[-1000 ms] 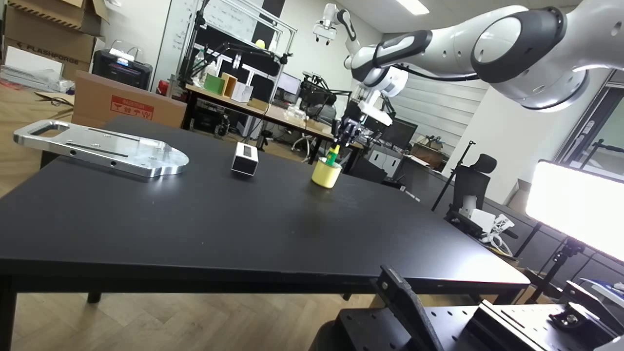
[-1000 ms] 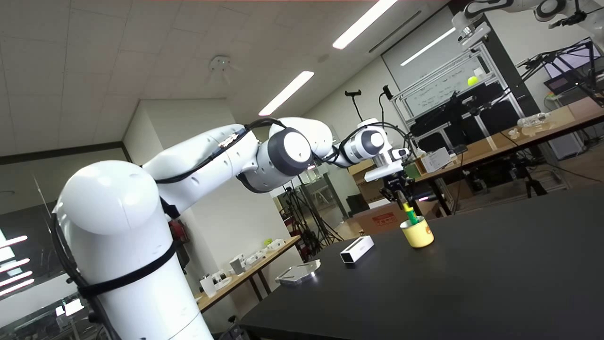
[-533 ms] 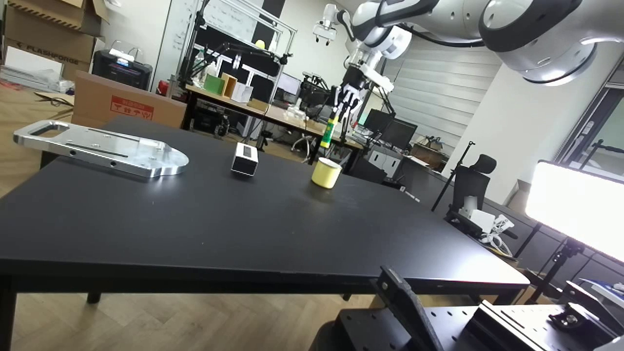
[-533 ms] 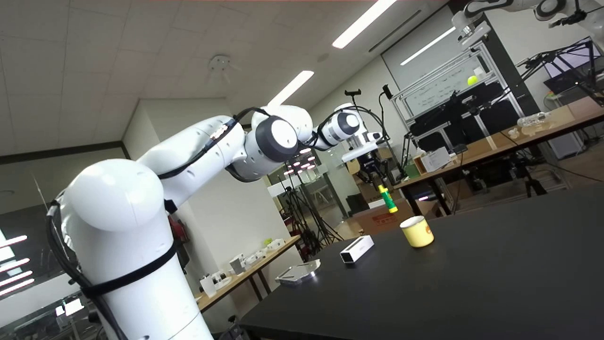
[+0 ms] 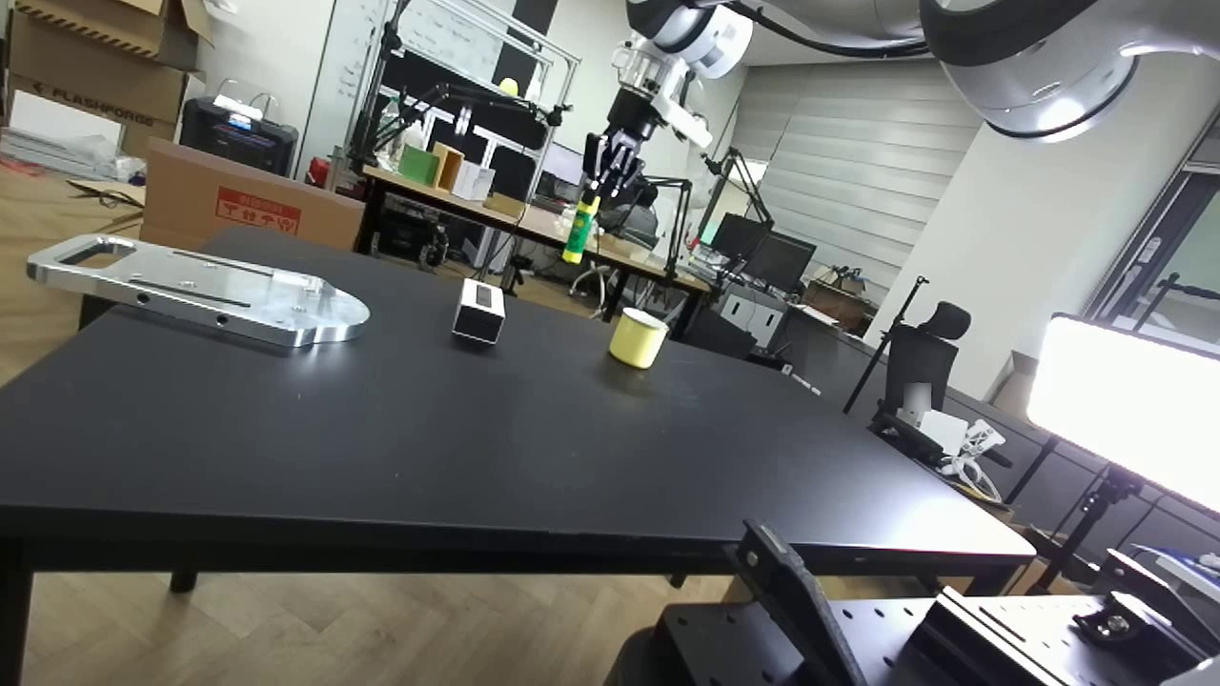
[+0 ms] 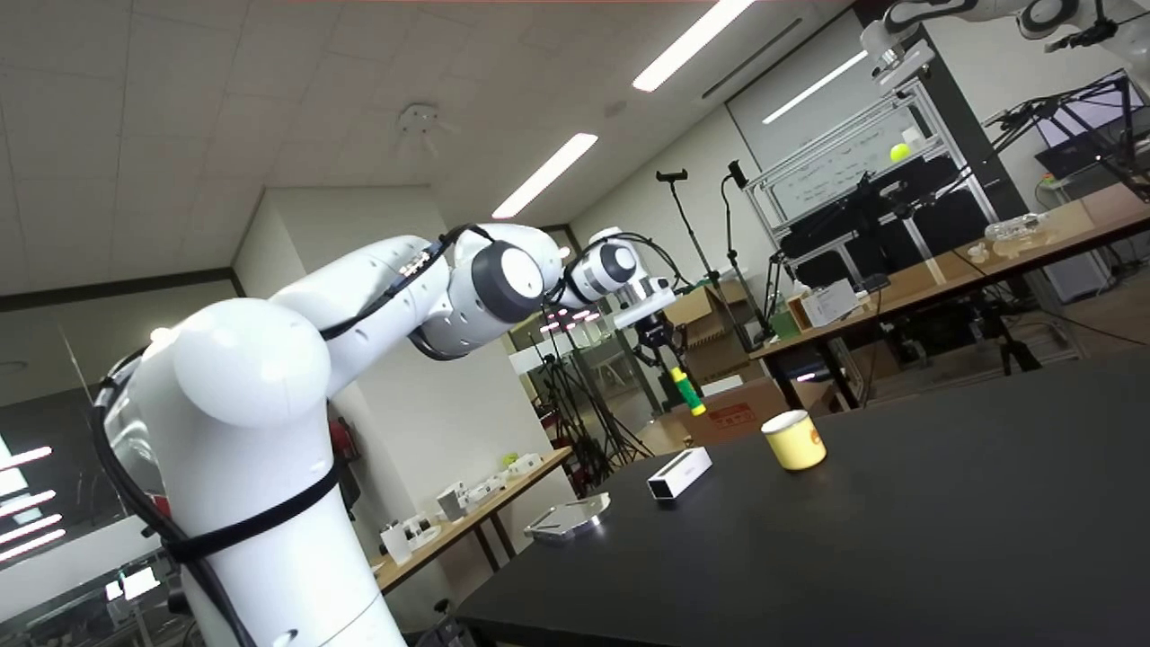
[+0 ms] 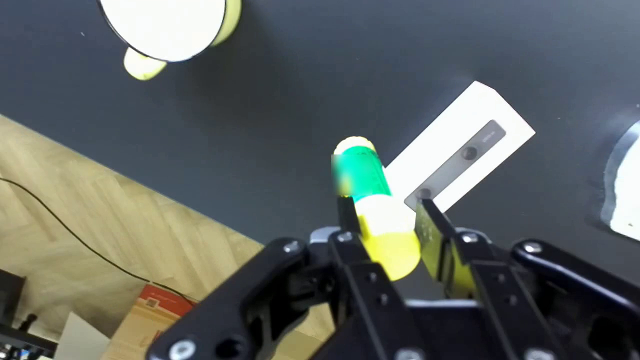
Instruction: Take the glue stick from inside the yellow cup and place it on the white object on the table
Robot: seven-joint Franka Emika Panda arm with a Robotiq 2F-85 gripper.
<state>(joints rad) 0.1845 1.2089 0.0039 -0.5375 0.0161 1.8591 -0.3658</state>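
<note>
My gripper is shut on the yellow cap end of the glue stick, whose green body points away from the gripper. In both exterior views the glue stick hangs slightly tilted in the air, above table height. The yellow cup stands upright on the table; in the wrist view the cup is at top left, its inside overexposed. The white object lies on the table; in the wrist view this white block with a grey strip is just right of the stick, partly behind the gripper's right finger.
A shiny metal plate lies on the black table beyond the white object from the cup; it also shows in an exterior view. A cardboard box stands behind the table edge.
The glue stick has been lifted out of the cup in my gripper. It has then moved sideways, away from the cup toward the white object's side. The cup and white object have not moved.
</note>
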